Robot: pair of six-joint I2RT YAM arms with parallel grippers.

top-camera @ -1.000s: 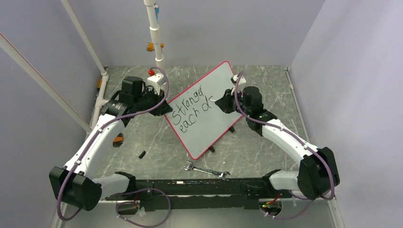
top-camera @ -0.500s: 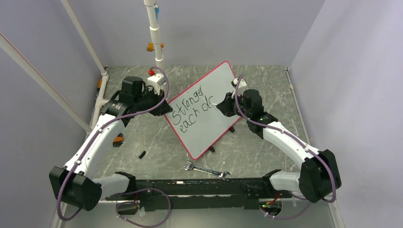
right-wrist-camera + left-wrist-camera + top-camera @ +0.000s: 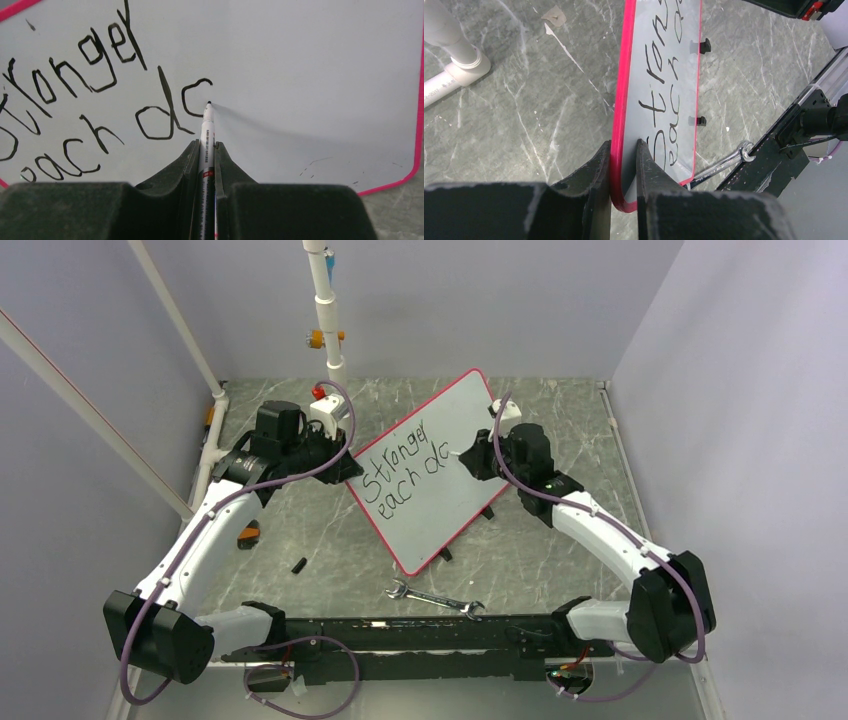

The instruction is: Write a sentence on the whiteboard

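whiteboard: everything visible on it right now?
Flat glossy white whiteboard, thin red-pink rim, rounded corners, small black feet. Tilted, face toward the overhead camera. Jaws of the left gripper pinch its rim near a corner. Black lettering reads "Stronger each d" plus an unfinished letter, where the marker in the right gripper touches the face.

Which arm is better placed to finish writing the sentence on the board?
Right. The right fingers grip the marker, its tip at the unfinished second line of the sentence. The left fingers pinch the board's edge, holding it.
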